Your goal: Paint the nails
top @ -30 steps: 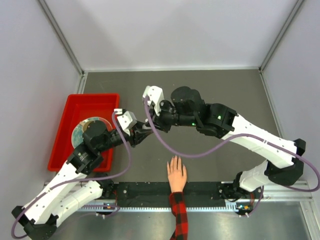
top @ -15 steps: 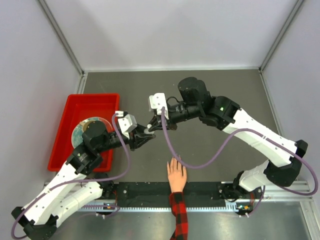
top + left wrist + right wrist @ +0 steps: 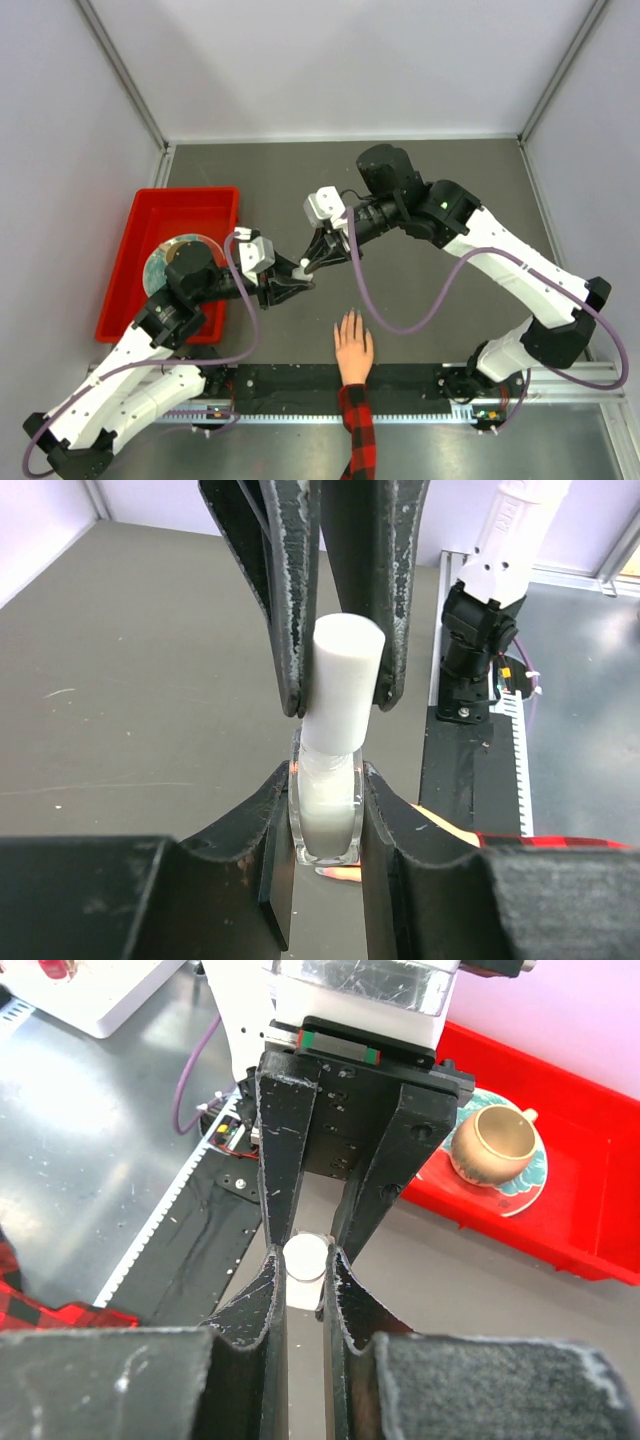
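Left wrist view: the left gripper [image 3: 325, 792] is closed tight on the nail polish bottle [image 3: 325, 825]; the right gripper [image 3: 340, 700] pinches its white cap [image 3: 346, 658].

A: The overhead view is bright and even, sharp throughout. The arms cast only soft, faint shadows on the grey counter [image 3: 250, 170].
B: And the left wrist view?
A: The left jaws at the bottom edge are dark and soft, but the white cap [image 3: 345, 670] and glass bottle [image 3: 325, 825] are crisp.
B: The right wrist view has pale glare across the metal plate [image 3: 90, 1110], and the red tray [image 3: 570, 1210] is vivid.
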